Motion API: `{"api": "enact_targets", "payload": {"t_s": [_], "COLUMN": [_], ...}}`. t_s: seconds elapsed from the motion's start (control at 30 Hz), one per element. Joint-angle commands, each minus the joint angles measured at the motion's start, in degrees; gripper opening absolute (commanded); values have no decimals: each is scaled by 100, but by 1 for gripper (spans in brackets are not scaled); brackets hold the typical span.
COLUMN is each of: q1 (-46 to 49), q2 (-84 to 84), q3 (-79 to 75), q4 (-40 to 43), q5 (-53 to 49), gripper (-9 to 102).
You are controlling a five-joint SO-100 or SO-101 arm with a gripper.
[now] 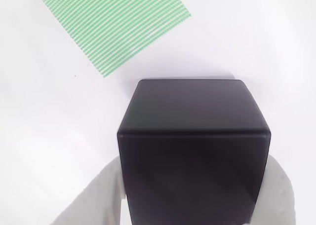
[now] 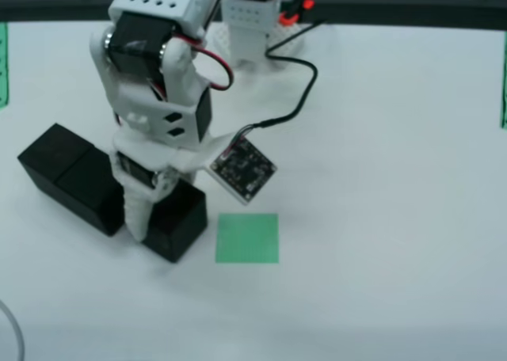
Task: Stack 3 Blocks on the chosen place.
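Note:
In the view that rides on the gripper, a matte black block (image 1: pixel 193 136) sits between the two white fingers (image 1: pixel 96 198), which press on its left and right sides. The chosen place (image 1: pixel 114 25), a green-and-white striped square, lies on the white table up and to the left of it. In the view from above, my gripper (image 2: pixel 162 214) is shut on that block (image 2: pixel 181 222), just left of the green square (image 2: pixel 247 238). I cannot tell whether the block is lifted off the table. Two more black blocks (image 2: pixel 55 157) (image 2: pixel 93 188) stand touching each other to the left.
The white arm and its base (image 2: pixel 252 20) rise at the back. A small camera board (image 2: pixel 243 169) with a black cable hangs just above the green square. Narrow green strips (image 2: pixel 2 64) (image 2: pixel 504 84) mark the table's left and right edges.

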Motion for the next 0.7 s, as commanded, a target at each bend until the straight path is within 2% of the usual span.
{"api": "enact_targets", "payload": {"t_s": [0.0, 0.37, 0.67], "q1": [-281, -1345, -1424], "q2": [255, 782, 835], "q3": [-167, 352, 580], "q4": [-70, -62, -70], "q5": [-97, -562, -1740], "gripper": [22, 23, 23]}}
